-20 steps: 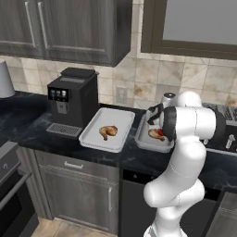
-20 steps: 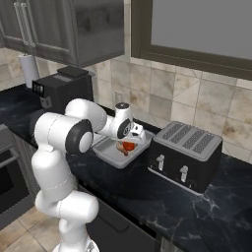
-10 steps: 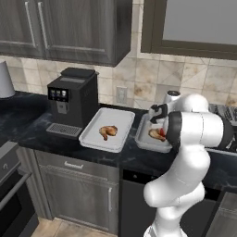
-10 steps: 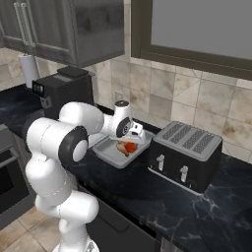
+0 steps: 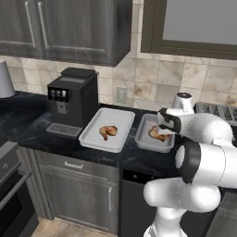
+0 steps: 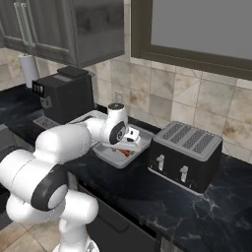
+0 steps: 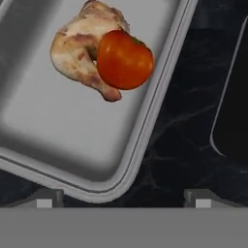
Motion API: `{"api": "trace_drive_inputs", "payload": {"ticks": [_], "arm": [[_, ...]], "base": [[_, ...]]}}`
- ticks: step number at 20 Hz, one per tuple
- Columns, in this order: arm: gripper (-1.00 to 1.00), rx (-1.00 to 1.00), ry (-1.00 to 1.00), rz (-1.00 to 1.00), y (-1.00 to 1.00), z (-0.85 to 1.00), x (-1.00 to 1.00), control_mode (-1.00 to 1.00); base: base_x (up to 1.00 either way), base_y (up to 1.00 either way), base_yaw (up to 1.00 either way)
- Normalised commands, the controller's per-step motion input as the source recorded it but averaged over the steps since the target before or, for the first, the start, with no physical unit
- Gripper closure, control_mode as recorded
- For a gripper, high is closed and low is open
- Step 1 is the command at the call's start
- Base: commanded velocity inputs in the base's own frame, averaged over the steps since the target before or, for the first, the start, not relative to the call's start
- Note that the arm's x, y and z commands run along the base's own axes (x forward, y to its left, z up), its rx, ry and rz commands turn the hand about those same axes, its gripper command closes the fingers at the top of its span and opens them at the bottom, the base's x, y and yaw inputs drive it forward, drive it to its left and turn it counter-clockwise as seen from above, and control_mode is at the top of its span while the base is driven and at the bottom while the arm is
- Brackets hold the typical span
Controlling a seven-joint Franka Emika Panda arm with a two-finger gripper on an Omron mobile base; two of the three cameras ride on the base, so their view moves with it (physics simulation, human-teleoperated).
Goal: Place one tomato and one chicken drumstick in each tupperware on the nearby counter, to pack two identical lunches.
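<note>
On the black counter (image 5: 32,132) stand two tupperware trays. The left tupperware (image 5: 115,118) holds one chicken drumstick (image 5: 108,132). In the right tupperware (image 5: 144,138) (image 7: 58,131) lies a second chicken drumstick (image 7: 77,53) (image 5: 157,134) with a red tomato (image 7: 125,59) (image 6: 125,151) resting against it. My gripper (image 7: 123,199) (image 5: 163,121) (image 6: 132,138) hovers over that tray's near corner, open, nothing between its fingers. It stands apart from the tomato.
A black coffee machine (image 5: 71,99) stands left of the trays. A black toaster (image 6: 187,152) (image 7: 237,97) sits close to the right tray's right side. A white paper roll (image 5: 4,78) is at the far left, and an oven front (image 5: 9,180) lies below it.
The fingers spread a little wider and the hand drew back slightly from the right tray. The tomato stays in that tray beside the drumstick.
</note>
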Motion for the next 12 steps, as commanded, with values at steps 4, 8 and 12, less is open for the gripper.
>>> {"api": "trace_drive_inputs", "payload": {"ticks": [4, 8, 12], "arm": [[-1.00, 0.00, -0.11, 0.00, 0.13, 0.27, -1.00, -1.00], [-1.00, 0.00, -0.40, 0.00, 0.10, 0.81, -0.90, -1.00], [-1.00, 0.00, -0.40, 0.00, 0.16, 0.93, -0.71, -1.00]], "base": [[0.00, 0.00, 0.00], [0.00, 0.00, 0.00], [0.00, 0.00, 0.00]]}}
